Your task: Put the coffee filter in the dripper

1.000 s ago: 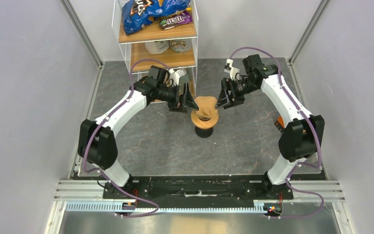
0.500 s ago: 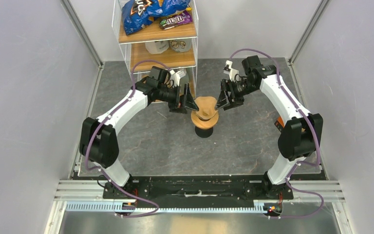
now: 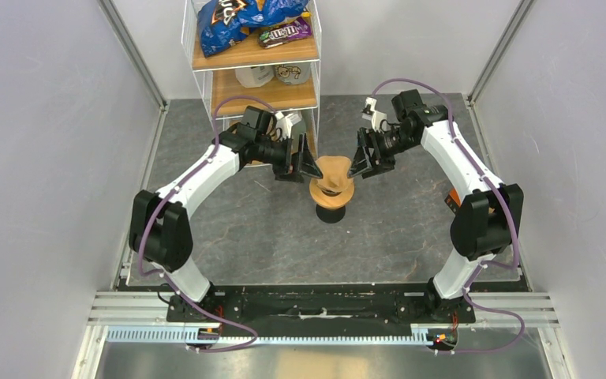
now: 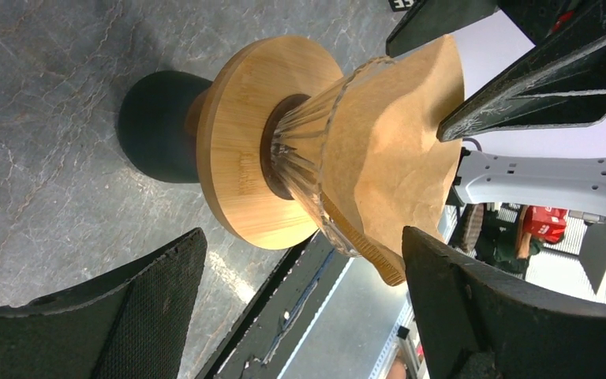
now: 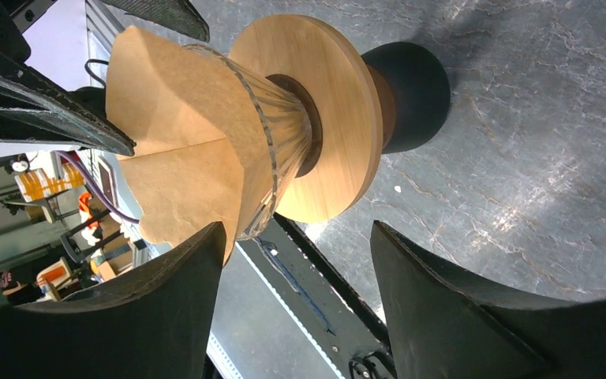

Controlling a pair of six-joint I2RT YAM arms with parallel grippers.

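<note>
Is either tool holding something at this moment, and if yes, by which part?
Nothing is held. The left tool and right tool are both open, beside the coffee filter, which sits in the dripper.

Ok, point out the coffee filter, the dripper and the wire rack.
coffee filter [image 4: 394,146]: left wrist view, on its tan paper wall.
dripper [image 5: 343,118]: right wrist view, on the wooden collar's face.
wire rack [image 3: 264,96]: top external view, on bare lower-shelf wood.

White wire rack [image 3: 256,54] with wooden shelves at the back, blue snack bags [image 3: 233,17] on its top shelf, dark grey marbled tabletop [image 3: 268,237] before it, pale grey wall panels [image 3: 39,158] flanking it, aluminium rail [image 3: 126,304] well in front, even light.
</note>
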